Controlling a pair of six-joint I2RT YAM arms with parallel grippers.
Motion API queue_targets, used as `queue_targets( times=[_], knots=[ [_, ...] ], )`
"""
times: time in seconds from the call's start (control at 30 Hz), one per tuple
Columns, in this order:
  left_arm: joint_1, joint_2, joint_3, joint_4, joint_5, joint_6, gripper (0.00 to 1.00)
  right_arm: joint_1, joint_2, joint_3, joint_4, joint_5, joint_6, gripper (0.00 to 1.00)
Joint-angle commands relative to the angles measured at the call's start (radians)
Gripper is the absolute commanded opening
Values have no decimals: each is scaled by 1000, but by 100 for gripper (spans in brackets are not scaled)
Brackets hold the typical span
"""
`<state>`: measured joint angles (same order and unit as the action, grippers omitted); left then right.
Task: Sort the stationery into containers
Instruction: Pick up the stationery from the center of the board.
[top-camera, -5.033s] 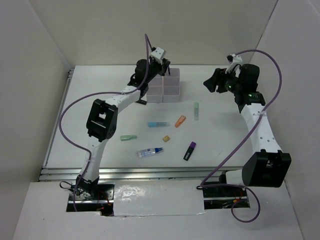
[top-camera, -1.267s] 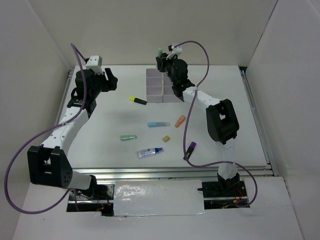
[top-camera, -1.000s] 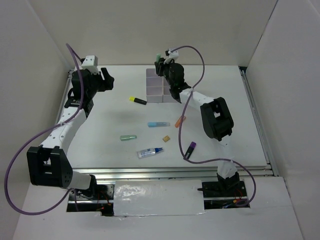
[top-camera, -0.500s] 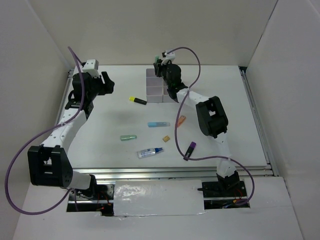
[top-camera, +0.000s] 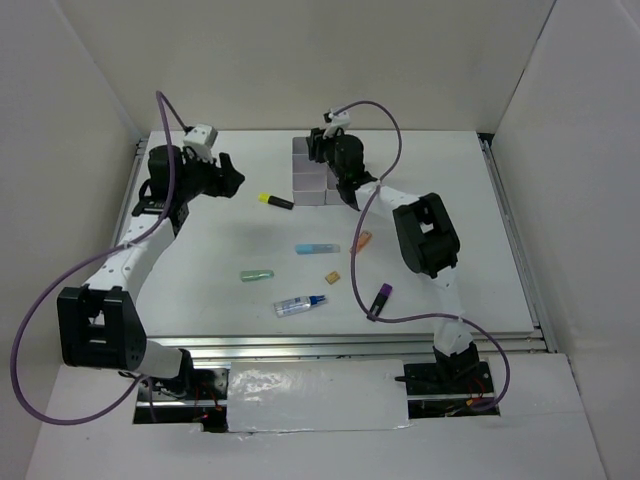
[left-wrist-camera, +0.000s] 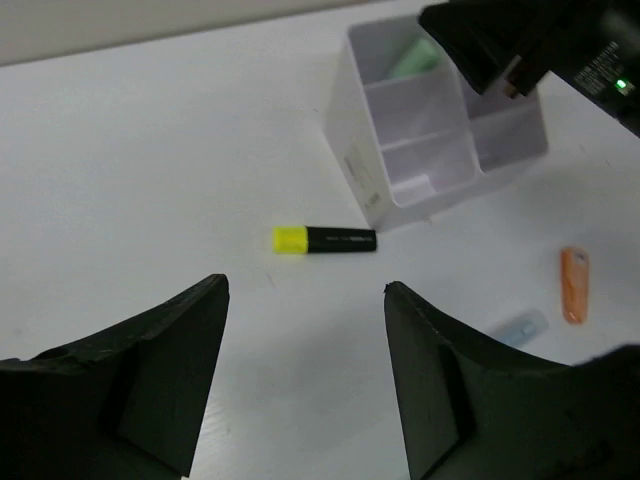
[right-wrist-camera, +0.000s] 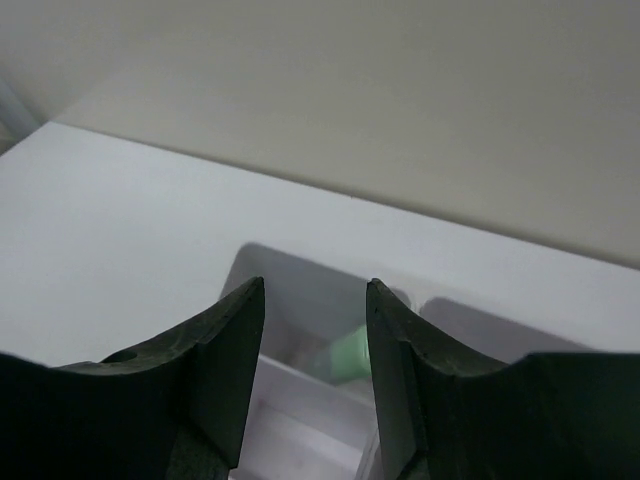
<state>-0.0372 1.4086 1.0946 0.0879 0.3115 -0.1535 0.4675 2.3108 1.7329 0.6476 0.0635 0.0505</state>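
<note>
green marker (right-wrist-camera: 348, 355) lies in a back bin of the containers (left-wrist-camera: 370, 190). right hand (right-wrist-camera: 312, 310) hangs above it, jaws apart and empty, so I'd lift straight up, clear of the walls. left hand (left-wrist-camera: 305, 290), wide open, hovers near the yellow-black marker (left-wrist-camera: 325, 239) on the bench (left-wrist-camera: 150, 150)

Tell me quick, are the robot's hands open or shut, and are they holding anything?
Left gripper: open, holding nothing.
Right gripper: open, holding nothing; the green marker sits in the bin under it.
</note>
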Motion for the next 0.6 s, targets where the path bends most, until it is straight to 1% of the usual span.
queue_targets(
  times=[0.0, 0.03, 0.07, 0.1, 0.17, 0.2, 0.23, 0.27, 0.3, 0.33, 0.37, 0.4, 0.43, 0.47, 0.5, 0.53, 0.57],
  knots=[
    [-32, 32, 45, -66, 245, 141, 74, 7, -141, -68, 83, -14, 11, 52],
    [-39, 47, 60, -135, 299, 273, 73, -1, -172, -90, 80, -25, 12, 51],
    [-61, 64, 74, -192, 389, 326, 71, -9, -206, -140, 69, -45, 11, 50],
    [-75, 99, 105, -286, 399, 382, 67, -16, -281, -162, 46, -142, -15, 46],
    [-86, 139, 126, -326, 403, 368, 65, -56, -356, -185, -119, -297, -87, 46],
    [-79, 145, 126, -327, 416, 332, 65, -73, -413, -170, -220, -380, -178, 46],
    [-75, 145, 120, -297, 431, 307, 66, -87, -430, -144, -466, -553, -234, 47],
    [-64, 142, 110, -269, 439, 278, 68, -111, -435, -62, -596, -627, -291, 47],
    [-64, 130, 93, -246, 445, 240, 71, -116, -435, -8, -755, -684, -431, 49],
    [-61, 124, 88, -219, 445, 227, 73, -116, -403, 60, -1074, -755, -516, 49],
    [-61, 116, 87, -212, 445, 220, 75, -101, -378, 197, -1221, -760, -602, 48],
    [-61, 113, 87, -209, 434, 200, 80, -86, -346, 265, -1369, -751, -752, 48],
    [-58, 112, 88, -211, 429, 189, 80, -69, -287, 324, -1601, -728, -814, 48],
    [-49, 104, 87, -206, 423, 163, 82, -28, -262, 402, -1682, -670, -912, 48],
    [-40, 102, 85, -203, 411, 114, 83, -6, -240, 418, -1779, -635, -946, 48],
    [-17, 98, 79, -188, 406, 91, 85, 19, -216, 407, -1795, -552, -966, 49],
    [-4, 92, 68, -180, 405, 47, 90, 42, -208, 389, -1800, -518, -988, 49]
  ],
)
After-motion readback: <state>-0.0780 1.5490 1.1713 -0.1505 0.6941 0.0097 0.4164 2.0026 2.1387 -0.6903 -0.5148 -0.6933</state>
